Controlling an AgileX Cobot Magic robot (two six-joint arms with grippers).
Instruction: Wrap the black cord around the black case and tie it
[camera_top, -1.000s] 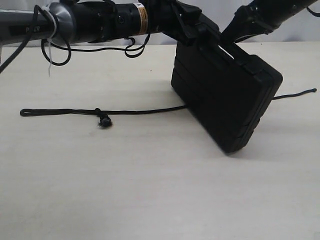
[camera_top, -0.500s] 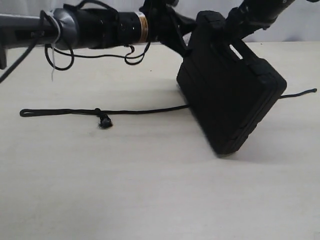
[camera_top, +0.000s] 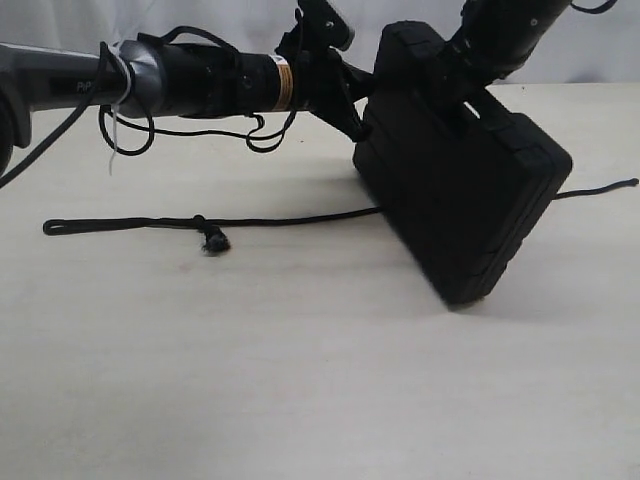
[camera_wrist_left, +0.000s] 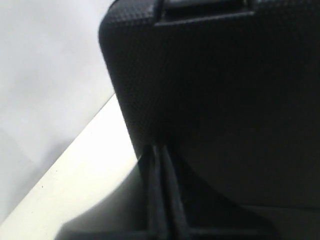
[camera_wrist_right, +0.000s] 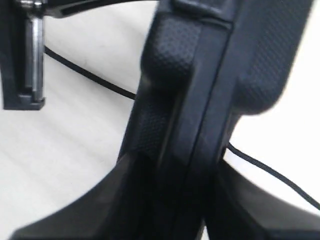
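You now have the black case (camera_top: 460, 190) tipped steeper than a second ago, top corner higher, and the left gripper (camera_top: 348, 100) lower beside it

Robot lab or test bench, by look of it. Wide pale cream laminate worktop (camera_top: 300, 390) below me, plain and matte. Behind it, blank white backdrop (camera_top: 200, 15); sheet or wall, cannot tell. My grey metal arm tube (camera_top: 50, 75) reaches over worktop. Thin black cables (camera_top: 200, 128) hang in loose loops outside it. White plastic zip tie (camera_top: 122, 72) cinched round arm. Small orange-and-white label band (camera_top: 284, 82) near wrist.
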